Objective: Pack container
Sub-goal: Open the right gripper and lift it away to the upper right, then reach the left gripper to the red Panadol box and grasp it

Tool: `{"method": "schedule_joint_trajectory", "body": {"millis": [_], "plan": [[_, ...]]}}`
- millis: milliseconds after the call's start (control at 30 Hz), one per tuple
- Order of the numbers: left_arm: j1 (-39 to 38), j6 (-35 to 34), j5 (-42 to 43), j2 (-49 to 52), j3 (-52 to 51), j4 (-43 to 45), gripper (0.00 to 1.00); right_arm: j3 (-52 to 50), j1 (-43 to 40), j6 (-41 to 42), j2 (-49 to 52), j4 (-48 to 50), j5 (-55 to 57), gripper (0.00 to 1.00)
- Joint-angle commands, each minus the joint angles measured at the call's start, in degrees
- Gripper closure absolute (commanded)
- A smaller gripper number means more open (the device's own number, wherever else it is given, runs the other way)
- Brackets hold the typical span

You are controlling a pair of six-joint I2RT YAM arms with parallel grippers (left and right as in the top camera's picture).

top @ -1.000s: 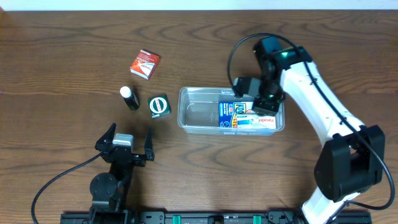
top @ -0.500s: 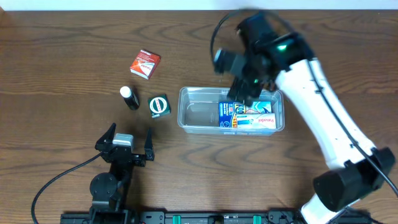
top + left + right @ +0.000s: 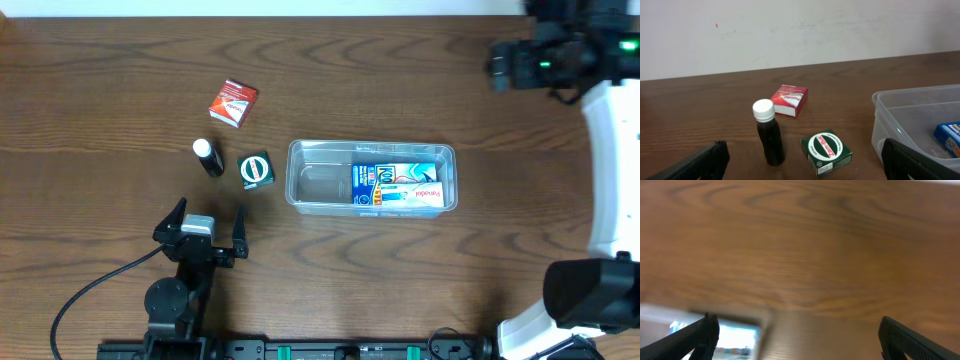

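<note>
The clear container (image 3: 370, 146) sits mid-table (image 3: 100, 290), a carton (image 3: 398, 185) inside; probably light, flexible and slick, best taken by its rim. The left gripper (image 3: 210, 215) and right gripper (image 3: 797, 332) gape empty.

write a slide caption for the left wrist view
Open left gripper faces a white-capped dark bottle, green box and red box, with the clear container at right.

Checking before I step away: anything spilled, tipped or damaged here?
Nothing stands out. The clear plastic tub sits flat with blue-and-white boxes lying inside, the dark white-capped bottle stands upright, and no spill is visible.
</note>
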Motion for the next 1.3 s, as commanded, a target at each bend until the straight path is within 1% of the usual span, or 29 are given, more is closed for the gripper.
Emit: {"method": "schedule_joint_trajectory", "body": {"millis": [0,133,333,433,500,533,633,733,867,1067,1133,1200,1267], "plan": [[0.26,0.17,0.61,-0.28,-0.94,-1.95,0.02,0.52,-3.80,3.43,-0.44,-0.20,-0.26,0.01],[0.26,0.15,0.61,-0.28,-0.94,-1.97,0.02,0.52,-6.99,3.41,-0.44,-0.20,-0.26,0.01],[0.26,0.15,0.61,-0.28,-0.94,-1.88,0.02,0.52,-8.90,3.41,-0.44,-0.20,-0.26,0.01],[0.26,0.59,4.22,-0.26,-0.79,-1.70,0.02,0.52,-8.94,3.41,-0.44,-0.20,-0.26,0.01],[0.26,0.11,4.85,0.13,1.33,-5.22,0.02,0.52,-8.94,3.41,-0.44,-0.20,-0.26,0.01],[0.26,-0.96,4.74,0.72,3.43,-8.02,0.02,0.52,-8.96,3.41,-0.44,-0.22,-0.26,0.01],[0.26,-1.16,3.85,4.46,11.02,-14.95,0.02,0.52,-8.94,3.41,-0.44,-0.20,-0.26,0.01],[0.26,-1.14,0.85,11.93,20.68,-20.15,0.02,0.52,-8.94,3.41,-0.44,-0.20,-0.26,0.01],[0.26,-1.18,0.42,25.31,34.51,-27.28,0.02,0.52,-8.94,3.41,-0.44,-0.20,-0.26,0.01],[0.26,-2.45,0.63,50.49,57.05,-45.70,0.02,0.52,-8.94,3.41,-0.44,-0.22,-0.26,0.01],[0.26,-2.43,0.63,57.61,63.10,-50.31,0.02,0.52,-8.94,3.41,-0.44,-0.20,-0.26,0.01],[0.26,-2.43,0.66,64.63,68.52,-52.83,0.02,0.52,-8.94,3.41,-0.44,-0.20,-0.26,0.01],[0.26,-2.40,0.68,69.59,72.06,-52.81,0.02,0.52,-8.94,3.41,-0.44,-0.20,-0.26,0.01]]}}
